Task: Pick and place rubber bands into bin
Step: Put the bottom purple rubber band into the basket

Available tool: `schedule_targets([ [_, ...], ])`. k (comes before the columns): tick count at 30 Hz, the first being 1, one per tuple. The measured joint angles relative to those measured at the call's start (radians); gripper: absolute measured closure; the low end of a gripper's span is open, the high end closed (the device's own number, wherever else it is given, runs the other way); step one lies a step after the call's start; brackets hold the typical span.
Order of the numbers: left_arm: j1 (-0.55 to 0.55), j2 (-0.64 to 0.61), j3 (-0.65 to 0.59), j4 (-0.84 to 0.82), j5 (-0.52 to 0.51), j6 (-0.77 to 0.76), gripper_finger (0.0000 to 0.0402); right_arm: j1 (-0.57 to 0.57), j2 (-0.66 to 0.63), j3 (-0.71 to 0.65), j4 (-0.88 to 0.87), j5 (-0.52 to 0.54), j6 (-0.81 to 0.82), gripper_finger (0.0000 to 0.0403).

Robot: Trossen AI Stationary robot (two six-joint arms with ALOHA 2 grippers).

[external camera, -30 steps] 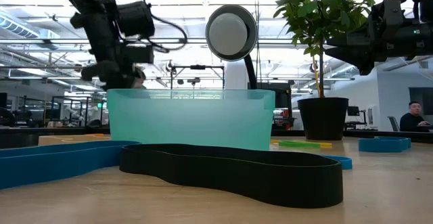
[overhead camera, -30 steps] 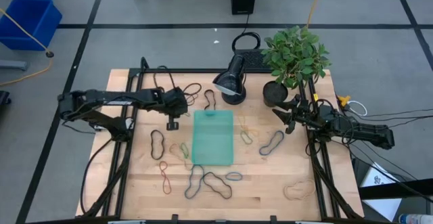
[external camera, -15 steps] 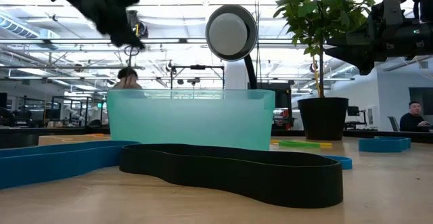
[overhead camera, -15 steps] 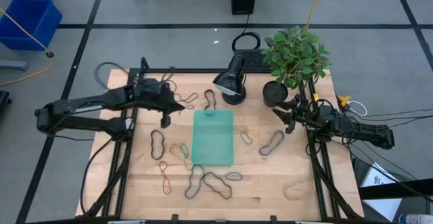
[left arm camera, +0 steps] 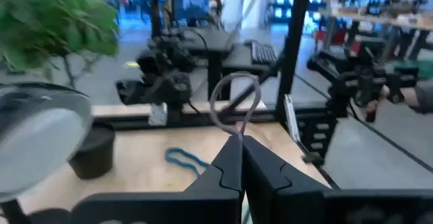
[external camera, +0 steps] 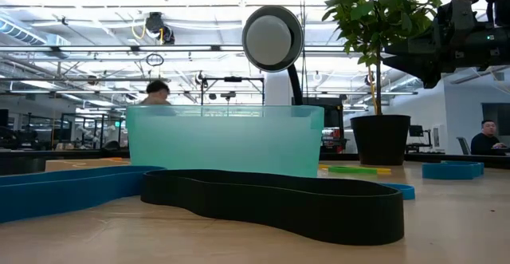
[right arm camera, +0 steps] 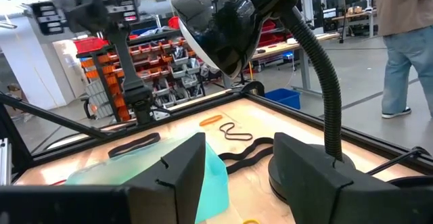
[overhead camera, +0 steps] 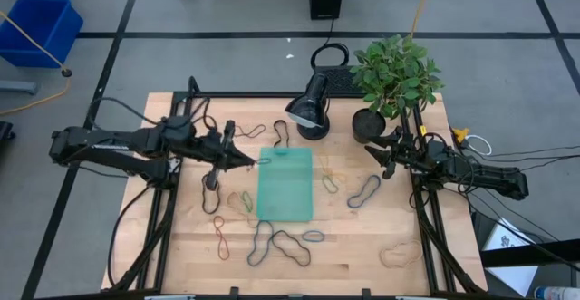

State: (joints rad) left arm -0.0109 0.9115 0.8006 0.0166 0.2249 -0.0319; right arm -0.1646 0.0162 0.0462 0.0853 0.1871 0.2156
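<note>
The teal bin lies mid-table and also shows in the low view. Many rubber bands lie flat on the wood around it: black, red, blue, and a wide black one in the low view. My left gripper hangs above the table just left of the bin's far left corner, shut on a thin greyish rubber band. My right gripper waits open and empty at the table's right, near the plant pot, and its fingers show in its wrist view. My left gripper pinches one end of the greyish band between its two shut fingertips. The fingers lie about level, pointing toward the table's right. The rest of the loop juts out past the tips toward the bin, lifted clear of the table.
A black desk lamp and a potted plant stand at the table's far edge behind the bin. Black frame rails run along the table's left and right sides. A person sits in the room beyond.
My left gripper has risen from near the table top and out of the low view's top. It has tipped from pointing down to about level and moved toward the bin's far left corner. The greyish band has come up with it, clear of the table.
</note>
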Motion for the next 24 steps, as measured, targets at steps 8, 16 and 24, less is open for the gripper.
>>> schedule_targets([
  [8, -0.128, 0.233, 0.255, -0.32, -0.141, 0.05, 0.0397, 0.0, 0.002, 0.0, -0.016, 0.0, 0.0, 0.0234],
  [16, -0.142, 0.49, 0.378, -0.487, -0.176, 0.002, 0.0395, 0.0, 0.023, 0.0, -0.023, -0.002, 0.0, 0.0234],
  [24, -0.13, 0.718, 0.378, -0.493, -0.23, -0.007, 0.0395, 0.0, 0.046, 0.0, -0.027, -0.005, 0.0, 0.0234],
])
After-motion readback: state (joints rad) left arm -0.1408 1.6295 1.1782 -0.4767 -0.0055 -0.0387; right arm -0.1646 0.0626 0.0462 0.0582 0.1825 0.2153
